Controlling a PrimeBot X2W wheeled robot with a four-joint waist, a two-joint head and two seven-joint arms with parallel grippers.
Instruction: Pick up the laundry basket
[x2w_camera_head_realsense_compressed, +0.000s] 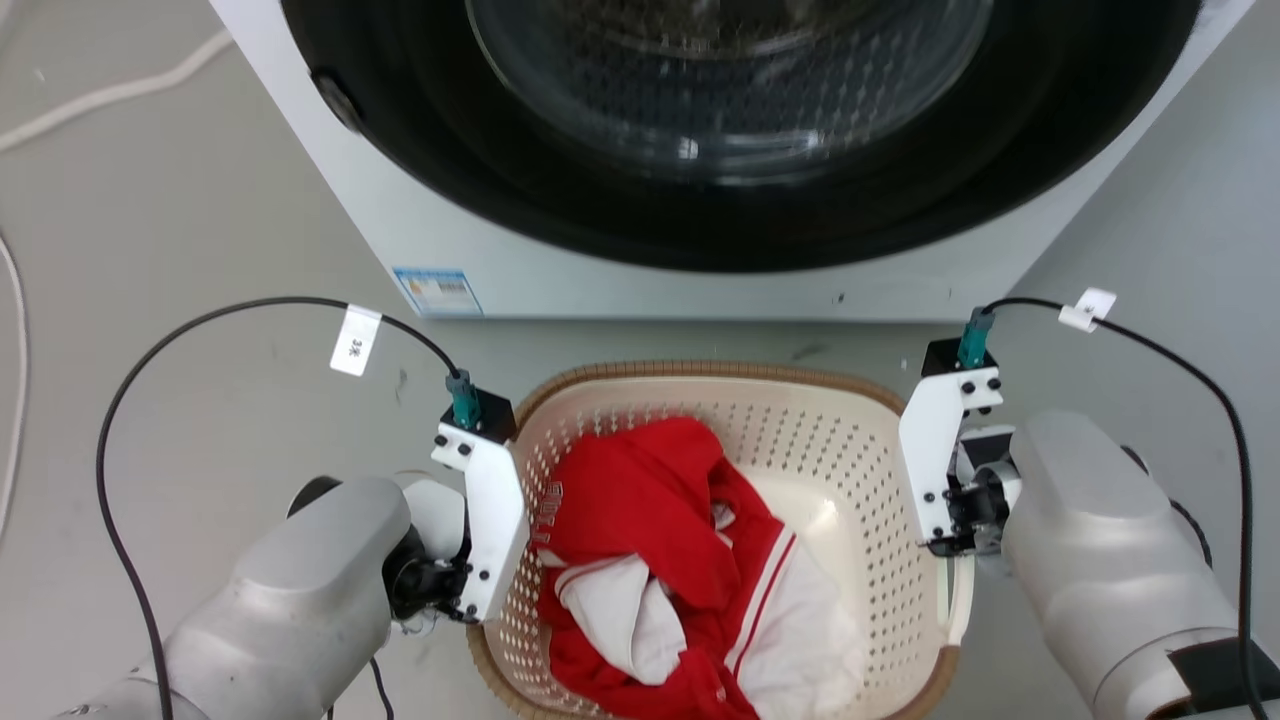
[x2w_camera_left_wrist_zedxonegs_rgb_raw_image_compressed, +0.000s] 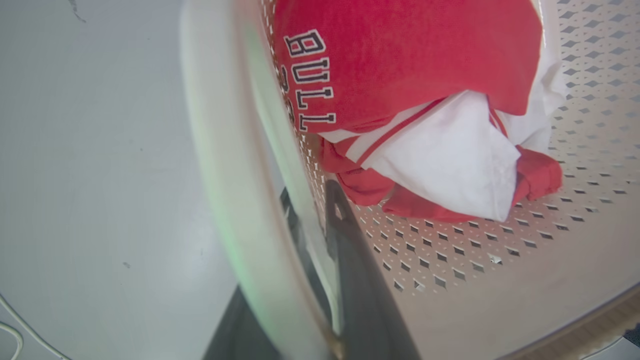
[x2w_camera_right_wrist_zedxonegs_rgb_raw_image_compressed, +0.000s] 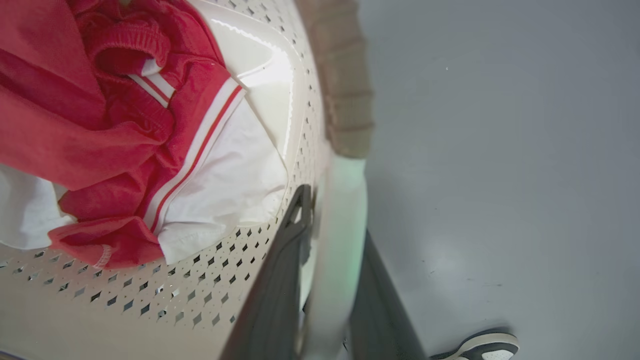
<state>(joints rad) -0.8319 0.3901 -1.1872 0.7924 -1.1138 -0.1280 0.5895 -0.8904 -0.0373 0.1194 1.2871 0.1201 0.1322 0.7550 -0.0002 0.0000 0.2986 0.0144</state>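
Laundry basket (x2w_camera_head_realsense_compressed: 880, 470), cream, perforated and brown-rimmed, sat low in the middle of the head view between the two pale forearms. Just beyond the basket's far rim stood the white washing machine (x2w_camera_head_realsense_compressed: 560, 270), its dark round door (x2w_camera_head_realsense_compressed: 730, 130) facing the basket. Grey floor (x2w_camera_head_realsense_compressed: 150, 200) spread round the basket; whether the basket rested on it or hung clear could not be told. Inside the basket lay a crumpled red-and-white garment (x2w_camera_head_realsense_compressed: 640, 520), its lettering BULL (x2w_camera_left_wrist_zedxonegs_rgb_raw_image_compressed: 307, 75) turned towards the basket's left wall. The left gripper (x2w_camera_left_wrist_zedxonegs_rgb_raw_image_compressed: 310, 192) straddled the basket's left handle (x2w_camera_left_wrist_zedxonegs_rgb_raw_image_compressed: 220, 165), one finger inside the wall and one outside, closed until the white band filled the gap. The right gripper (x2w_camera_right_wrist_zedxonegs_rgb_raw_image_compressed: 335, 215) clamped the basket's right handle (x2w_camera_right_wrist_zedxonegs_rgb_raw_image_compressed: 342, 200) the same way. A black cable (x2w_camera_head_realsense_compressed: 290, 299) with a white tag (x2w_camera_head_realsense_compressed: 355, 340) arched away to the basket's left, and a second cable (x2w_camera_head_realsense_compressed: 1030, 300) to its right. Outside the basket's right wall, a person's black-and-white shoe (x2w_camera_right_wrist_zedxonegs_rgb_raw_image_compressed: 480, 347) stood on the floor.
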